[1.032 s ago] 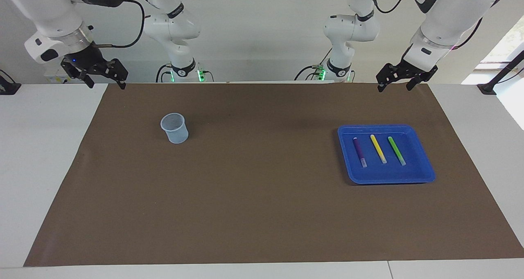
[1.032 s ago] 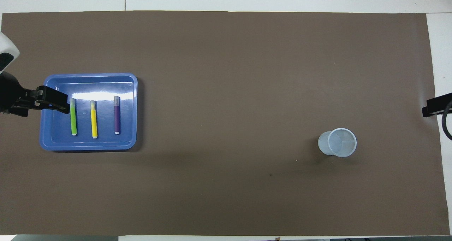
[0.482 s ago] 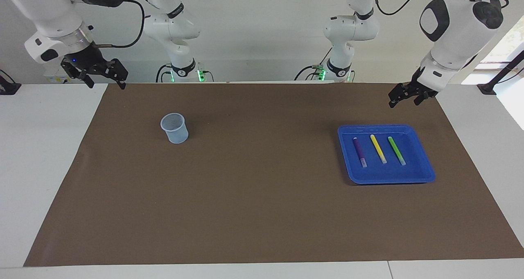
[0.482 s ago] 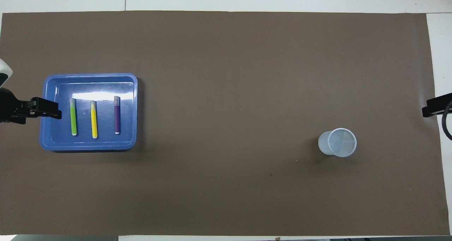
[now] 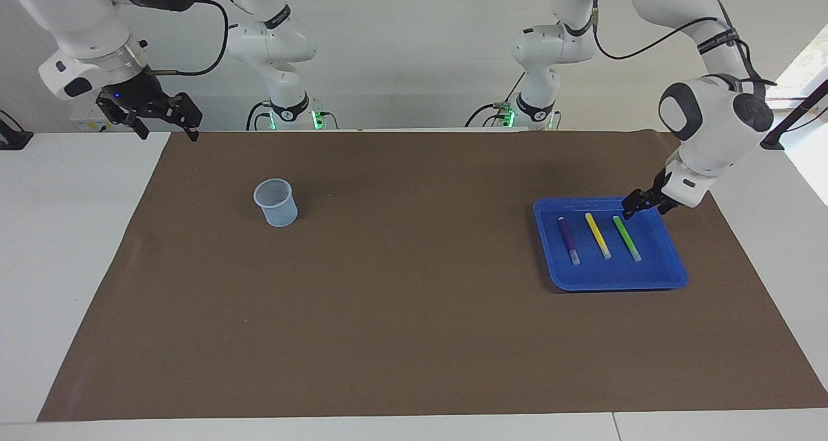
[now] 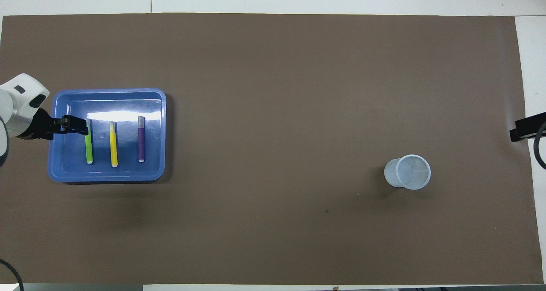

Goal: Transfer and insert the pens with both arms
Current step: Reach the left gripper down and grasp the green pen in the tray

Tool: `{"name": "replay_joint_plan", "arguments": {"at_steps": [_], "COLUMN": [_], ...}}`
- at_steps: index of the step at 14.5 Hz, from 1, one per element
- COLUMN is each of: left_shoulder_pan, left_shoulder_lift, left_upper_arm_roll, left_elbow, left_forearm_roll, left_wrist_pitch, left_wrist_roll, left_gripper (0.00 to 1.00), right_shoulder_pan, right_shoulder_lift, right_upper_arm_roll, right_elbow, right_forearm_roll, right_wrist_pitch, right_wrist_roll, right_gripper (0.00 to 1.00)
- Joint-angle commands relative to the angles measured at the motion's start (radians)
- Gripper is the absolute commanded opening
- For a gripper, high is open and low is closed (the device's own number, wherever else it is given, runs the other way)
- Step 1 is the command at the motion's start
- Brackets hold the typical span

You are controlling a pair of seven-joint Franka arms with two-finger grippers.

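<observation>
In the facing view the left pincer (image 5: 637,207) hangs at the right of the frame over the tray (image 5: 669,269) rim by the green pen (image 5: 627,238), fingers apart and holding nothing, with the yellow pen (image 5: 598,235) and purple pen (image 5: 568,239) lying beside it in the tray; the right pincer (image 5: 165,127) waits at upper left, fingers apart, above the surface (image 5: 414,311) edge, the cup (image 5: 276,202) standing below it. In the overhead view the left pincer (image 6: 79,130) sits at the left of the frame over the green pen (image 6: 89,148), next to the yellow pen (image 6: 113,144) and purple pen (image 6: 141,139) in the tray (image 6: 106,176), and the cup (image 6: 408,172) stands at lower right.

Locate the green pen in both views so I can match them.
Facing view: green pen in the blue tray, nearest the left arm's end of the table.
Overhead view: green pen, in the tray.
Shared landmark: the yellow pen beside it.
</observation>
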Motion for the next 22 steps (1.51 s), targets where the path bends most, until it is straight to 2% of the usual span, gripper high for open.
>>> {"name": "replay_joint_plan", "arguments": {"at_steps": [1, 6, 15, 16, 19, 22], "left_shoulder_pan": [0.008, 0.010, 0.028, 0.028, 0.030, 0.030], "left_shoulder_lift": [0.045, 0.105, 0.139, 0.139, 0.139, 0.137], "left_upper_arm_roll": [-0.005, -0.005, -0.006, -0.006, -0.006, -0.006], "left_elbow": [-0.004, -0.013, -0.040, -0.040, -0.040, -0.047], "left_forearm_roll": [0.011, 0.011, 0.011, 0.011, 0.011, 0.011], "left_wrist_pitch": [0.067, 0.123, 0.152, 0.152, 0.149, 0.146], "left_wrist_roll": [0.013, 0.014, 0.025, 0.025, 0.025, 0.025], "left_gripper": [1.00, 1.00, 0.88, 0.85, 0.62, 0.49], "right_shoulder_pan": [-0.009, -0.009, -0.009, -0.009, -0.009, -0.009], "right_shoulder_lift": [-0.008, -0.008, -0.008, -0.006, -0.006, -0.008], "right_upper_arm_roll": [0.003, 0.003, 0.003, 0.003, 0.003, 0.003], "right_elbow": [-0.009, -0.009, -0.009, -0.009, -0.011, -0.009], "right_forearm_roll": [0.020, 0.020, 0.020, 0.020, 0.020, 0.020], "right_wrist_pitch": [0.008, 0.008, 0.008, 0.008, 0.008, 0.008], "right_wrist_roll": [-0.025, -0.025, -0.025, -0.025, -0.025, -0.025], "right_gripper": [1.00, 1.00, 1.00, 1.00, 1.00, 1.00]}}
